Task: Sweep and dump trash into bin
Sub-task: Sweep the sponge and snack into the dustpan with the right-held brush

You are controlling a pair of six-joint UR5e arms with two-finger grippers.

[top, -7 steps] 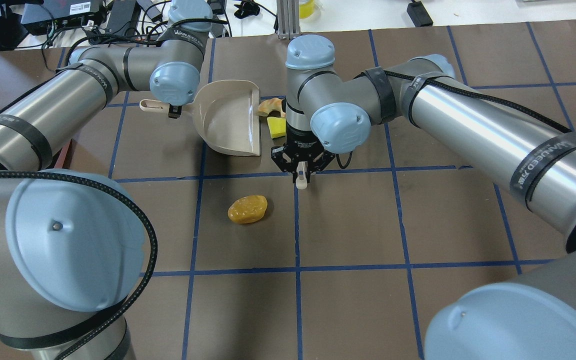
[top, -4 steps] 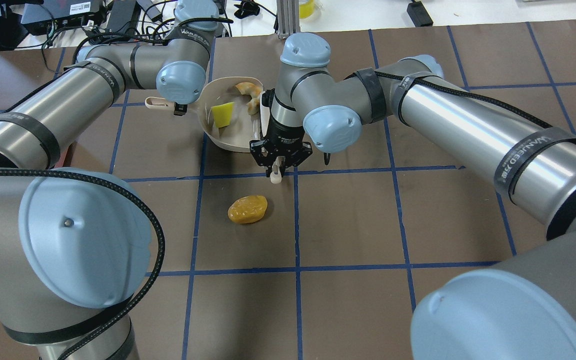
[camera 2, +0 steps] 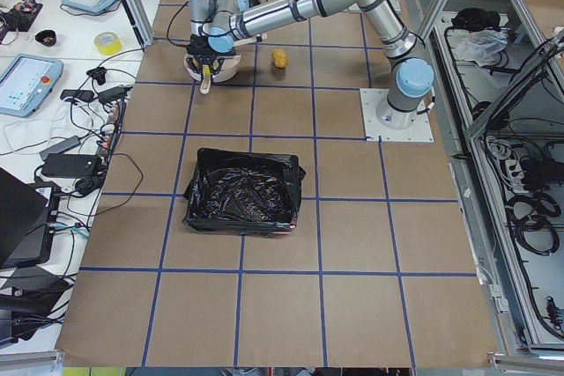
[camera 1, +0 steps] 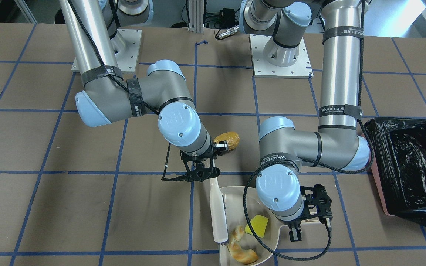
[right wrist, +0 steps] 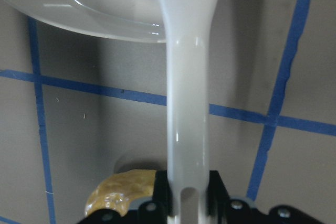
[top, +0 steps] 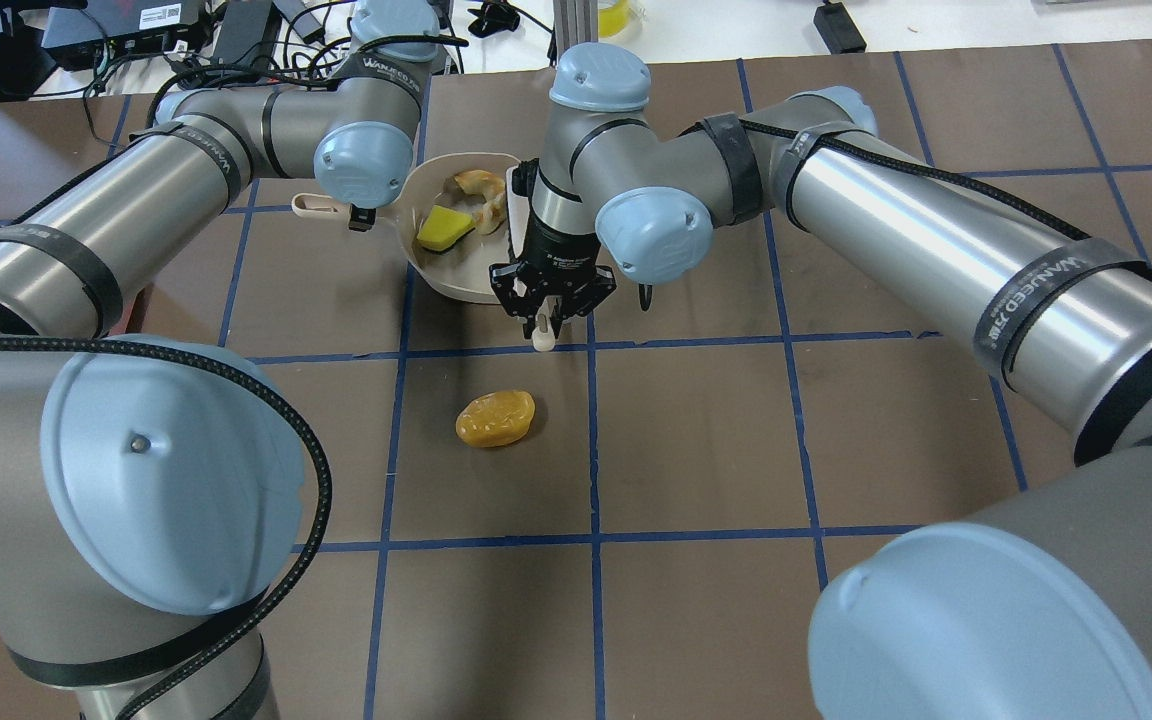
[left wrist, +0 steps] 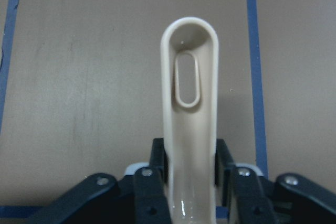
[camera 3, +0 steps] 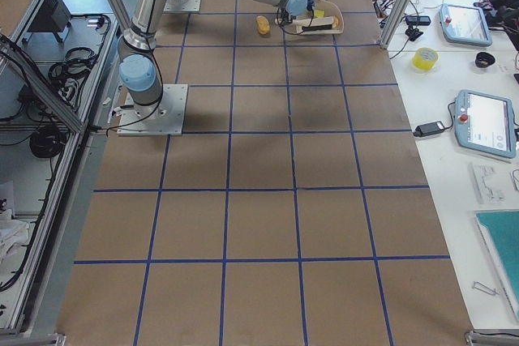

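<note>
The beige dustpan (top: pixel 433 274) lies at the table's far middle. It holds the tan croissant piece (top: pixel 477 189) and the yellow-green sponge wedge (top: pixel 443 228); both also show in the front view, croissant (camera 1: pixel 241 252) and wedge (camera 1: pixel 257 224). My left gripper (top: pixel 360 216) is shut on the dustpan handle (left wrist: pixel 189 103). My right gripper (top: pixel 548 322) is shut on a white brush (camera 1: pixel 218 214) whose head stands at the dustpan's mouth. The golden-brown potato lump (top: pixel 495 417) lies alone on the table, nearer my base than the brush. The bin (camera 1: pixel 377 177) stands beyond my left arm.
The bin's black bag (camera 2: pixel 242 191) is open and shows nothing inside in the left exterior view. Brown paper with blue tape lines covers the table (top: pixel 696 450). Cables and devices (top: pixel 136 30) lie past the table's far edge.
My right gripper swept the brush left; the croissant and sponge went from the table into the dustpan. The dustpan tilted and shifted slightly. The potato lump has not moved.
</note>
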